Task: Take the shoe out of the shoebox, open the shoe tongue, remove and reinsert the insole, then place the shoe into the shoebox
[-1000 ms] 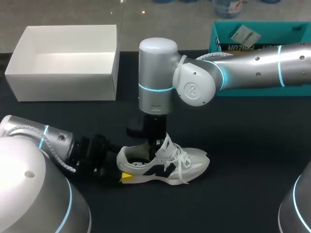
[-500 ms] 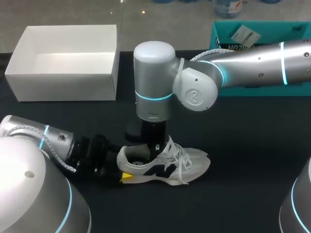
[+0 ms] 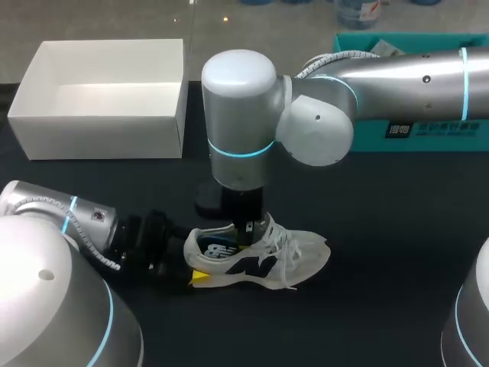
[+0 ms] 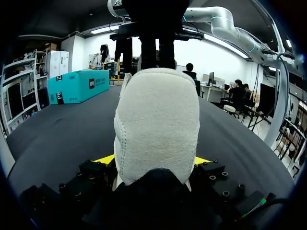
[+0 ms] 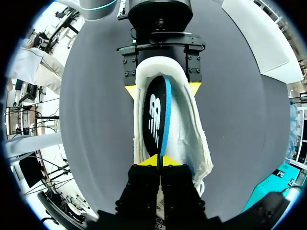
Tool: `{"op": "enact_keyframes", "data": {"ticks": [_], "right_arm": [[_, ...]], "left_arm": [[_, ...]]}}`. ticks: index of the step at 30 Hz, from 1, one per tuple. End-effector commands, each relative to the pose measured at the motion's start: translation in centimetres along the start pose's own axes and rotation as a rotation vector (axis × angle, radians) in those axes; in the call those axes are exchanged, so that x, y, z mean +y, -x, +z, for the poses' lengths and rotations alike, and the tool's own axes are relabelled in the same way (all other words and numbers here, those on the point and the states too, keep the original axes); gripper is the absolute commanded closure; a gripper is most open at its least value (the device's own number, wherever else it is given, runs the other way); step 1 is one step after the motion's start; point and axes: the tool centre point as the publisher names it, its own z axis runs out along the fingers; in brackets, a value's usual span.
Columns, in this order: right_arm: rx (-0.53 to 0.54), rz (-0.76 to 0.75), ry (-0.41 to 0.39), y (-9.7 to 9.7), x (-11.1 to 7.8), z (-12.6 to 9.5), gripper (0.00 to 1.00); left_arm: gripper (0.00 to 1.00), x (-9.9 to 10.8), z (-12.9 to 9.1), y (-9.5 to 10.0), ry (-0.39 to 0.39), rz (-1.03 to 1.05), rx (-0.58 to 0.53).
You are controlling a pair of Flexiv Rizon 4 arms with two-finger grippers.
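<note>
Two grips, left tool (image 4: 153, 160) clamping shoe (image 3: 263, 256) heel, right tool (image 5: 158, 161) pinching insole (image 5: 154, 120) edge

A table (image 4: 57, 136) with a flat, matte black top lies under the left gripper (image 4: 154, 161) and stretches well ahead of it, evenly lit. A teal carton (image 4: 79, 85) stands on the top far ahead of that gripper, off to one side.
</note>
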Motion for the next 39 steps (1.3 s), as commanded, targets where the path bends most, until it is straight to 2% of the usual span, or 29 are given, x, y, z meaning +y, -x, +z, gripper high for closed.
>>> {"op": "enact_keyframes", "data": {"ticks": [1,6,16,20,27,39], "right_arm": [[-0.082,0.036,0.043,-0.6,-1.6,-0.8,1.0],[-0.111,0.04,0.075,-0.1,-1.7,-1.2,1.0],[-0.173,-0.051,0.101,2.8,1.1,-2.6,1.0],[-0.175,-0.075,0.106,3.2,1.8,-2.5,1.0],[-0.153,-0.062,0.124,2.3,1.2,-1.4,1.0],[-0.198,0.015,0.12,1.0,-1.2,-2.9,1.0]], "left_arm": [[1.0,0.1,0.2,0.2,0.001,-0.001,-0.002],[1.0,0.1,0.2,0.2,0.001,-0.001,-0.002],[1.0,0.1,0.2,0.2,0.001,-0.001,-0.002],[1.0,0.1,0.2,0.2,0.001,-0.001,-0.002],[1.0,0.1,0.2,0.2,0.001,-0.001,-0.002],[1.0,0.1,0.2,0.2,0.001,-0.001,-0.002]]}}
